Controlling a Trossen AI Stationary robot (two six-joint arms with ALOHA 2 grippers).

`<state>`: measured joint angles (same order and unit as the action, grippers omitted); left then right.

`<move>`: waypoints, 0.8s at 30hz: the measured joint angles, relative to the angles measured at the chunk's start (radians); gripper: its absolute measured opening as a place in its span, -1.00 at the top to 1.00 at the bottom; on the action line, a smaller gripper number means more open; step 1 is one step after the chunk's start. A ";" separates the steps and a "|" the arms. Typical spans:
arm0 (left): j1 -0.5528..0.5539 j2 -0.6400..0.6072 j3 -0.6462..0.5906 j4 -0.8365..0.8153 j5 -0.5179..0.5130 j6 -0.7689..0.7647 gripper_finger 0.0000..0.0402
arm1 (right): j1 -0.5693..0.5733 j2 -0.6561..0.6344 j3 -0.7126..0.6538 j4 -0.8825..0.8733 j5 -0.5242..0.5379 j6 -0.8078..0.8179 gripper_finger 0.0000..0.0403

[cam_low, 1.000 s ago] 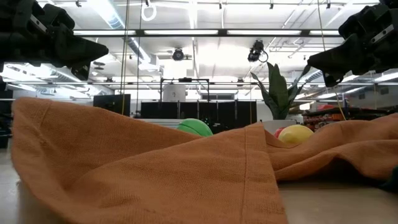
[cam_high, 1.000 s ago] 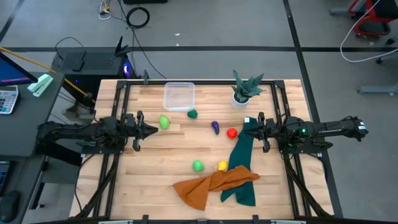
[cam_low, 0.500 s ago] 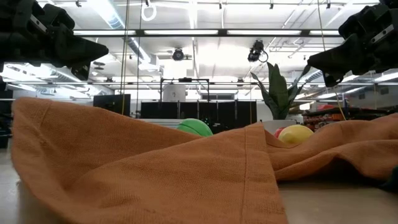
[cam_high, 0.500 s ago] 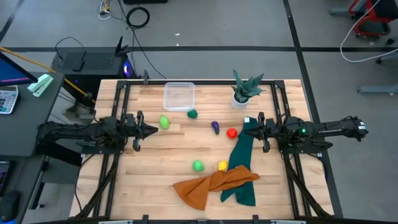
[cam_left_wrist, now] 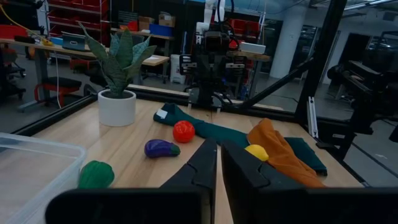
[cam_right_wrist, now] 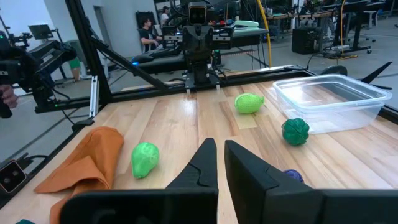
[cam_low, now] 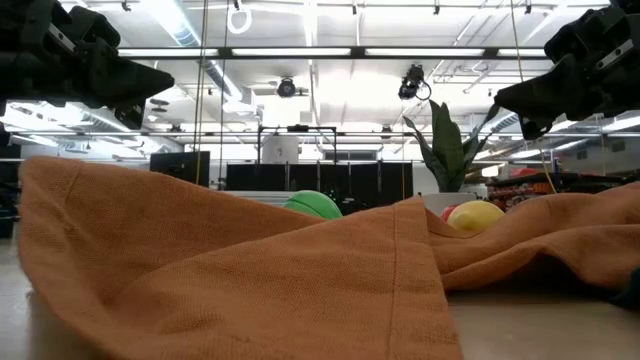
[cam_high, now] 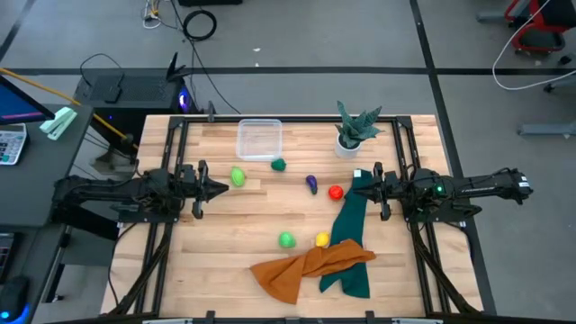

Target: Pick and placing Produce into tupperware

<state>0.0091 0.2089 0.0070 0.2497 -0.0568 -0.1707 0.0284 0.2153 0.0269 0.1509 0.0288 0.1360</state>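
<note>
The clear tupperware point(cam_high: 259, 139) sits near the table's far edge and holds nothing. On the wood lie a light green piece point(cam_high: 238, 176), a dark green one point(cam_high: 279, 165), a purple one point(cam_high: 311, 184), a red one point(cam_high: 336, 192), a second light green one point(cam_high: 286, 239) and a yellow one point(cam_high: 322, 239). My left gripper point(cam_high: 223, 188) hovers at the table's left side, shut, just left of the first light green piece. My right gripper point(cam_high: 357, 186) hovers at the right side, shut, over the dark green cloth and right of the red piece. Neither touches anything.
A spiky plant in a white pot point(cam_high: 351, 133) stands right of the tupperware. A dark green cloth point(cam_high: 353, 238) runs from under my right gripper toward the near edge. A crumpled orange cloth point(cam_high: 306, 264) lies partly over it and fills the low view point(cam_low: 250, 280).
</note>
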 joint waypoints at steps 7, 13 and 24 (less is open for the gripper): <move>0.000 0.000 0.000 0.000 0.000 0.000 0.81 | 0.000 0.000 0.000 0.000 0.000 0.000 1.00; 0.000 0.000 0.000 0.000 0.000 0.000 0.81 | 0.000 0.000 0.000 0.000 0.000 0.000 1.00; 0.000 0.000 0.000 0.006 0.000 0.000 0.84 | 0.000 0.000 0.000 0.000 0.000 0.000 1.00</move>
<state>0.0093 0.2092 0.0070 0.2554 -0.0570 -0.1711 0.0286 0.2153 0.0265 0.1507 0.0290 0.1362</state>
